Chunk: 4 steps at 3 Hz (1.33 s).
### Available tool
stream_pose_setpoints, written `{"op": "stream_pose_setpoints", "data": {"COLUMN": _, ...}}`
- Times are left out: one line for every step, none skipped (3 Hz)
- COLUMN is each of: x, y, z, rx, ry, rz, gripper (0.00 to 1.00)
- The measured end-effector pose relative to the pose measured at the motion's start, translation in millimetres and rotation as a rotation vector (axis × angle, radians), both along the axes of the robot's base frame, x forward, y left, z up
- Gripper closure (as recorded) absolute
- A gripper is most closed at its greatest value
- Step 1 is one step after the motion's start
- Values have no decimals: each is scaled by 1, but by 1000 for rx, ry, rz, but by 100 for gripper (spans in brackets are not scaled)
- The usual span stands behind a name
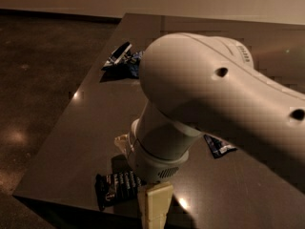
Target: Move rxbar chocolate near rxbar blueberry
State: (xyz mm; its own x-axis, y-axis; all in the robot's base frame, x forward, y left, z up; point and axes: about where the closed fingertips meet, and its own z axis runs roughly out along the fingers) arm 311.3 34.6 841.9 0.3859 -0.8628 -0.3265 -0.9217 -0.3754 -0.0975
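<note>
On the table (71, 142), the rxbar chocolate (114, 187) lies at the near edge, toward the near left corner, and the gripper (155, 208) hangs over that same near edge just to the right of it; whether the two touch cannot be told. The rxbar blueberry (220, 147) lies farther back on the table and right of its middle, largely hidden behind the arm (214, 94). A chip bag (127, 69) sits by the table's left edge toward the far end, with a slim packet (119, 54) resting on it.
</note>
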Motion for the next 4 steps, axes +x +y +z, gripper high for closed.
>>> {"op": "stream_pose_setpoints", "data": {"x": 1, "y": 6, "z": -9, "rx": -23, "ry": 17, "rz": 16, "gripper": 0}}
{"op": "stream_pose_setpoints", "data": {"x": 2, "y": 8, "z": -16, "rx": -47, "ry": 40, "rz": 31, "gripper": 15}}
{"op": "stream_pose_setpoints", "data": {"x": 4, "y": 6, "z": -20, "rx": -76, "ry": 56, "rz": 45, "gripper": 39}}
{"op": "stream_pose_setpoints", "data": {"x": 6, "y": 4, "z": -16, "rx": -83, "ry": 60, "rz": 42, "gripper": 62}}
